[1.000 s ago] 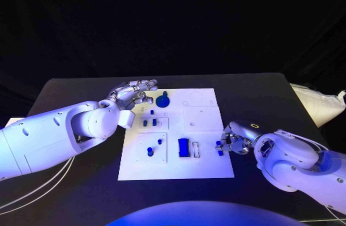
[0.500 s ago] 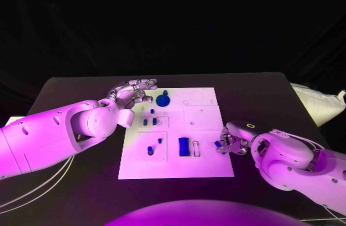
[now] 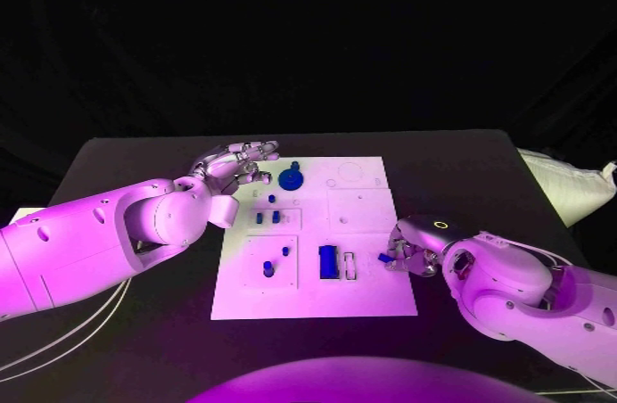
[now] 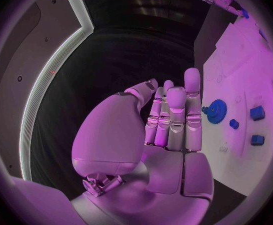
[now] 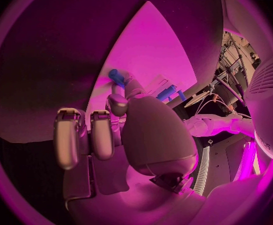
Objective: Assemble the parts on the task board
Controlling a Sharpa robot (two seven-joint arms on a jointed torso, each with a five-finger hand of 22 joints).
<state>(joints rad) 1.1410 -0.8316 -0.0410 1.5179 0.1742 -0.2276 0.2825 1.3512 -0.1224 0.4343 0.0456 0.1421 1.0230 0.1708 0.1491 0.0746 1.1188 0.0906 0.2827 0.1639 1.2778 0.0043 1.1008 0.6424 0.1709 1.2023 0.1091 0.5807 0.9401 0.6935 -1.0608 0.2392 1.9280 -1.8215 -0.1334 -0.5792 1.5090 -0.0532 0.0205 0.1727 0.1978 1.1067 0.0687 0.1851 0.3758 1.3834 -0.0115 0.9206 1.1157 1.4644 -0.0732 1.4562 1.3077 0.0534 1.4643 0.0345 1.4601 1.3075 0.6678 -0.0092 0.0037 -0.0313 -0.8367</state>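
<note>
Centrally on the black table (image 3: 463, 167) lies the white task board (image 3: 360, 300), with both white arms reaching in beside it. Left hand (image 3: 239, 164) hovers at the board's far left corner, fingers straight and together, holding nothing, just beside the round blue gear (image 3: 292, 180). Right hand (image 3: 414, 253) sits at the board's right edge, fingertips pinching a small blue peg (image 3: 386, 258). A blue rectangular block (image 3: 328, 261) stands near mid-board, with smaller blue pieces (image 3: 267, 217) toward the left.
</note>
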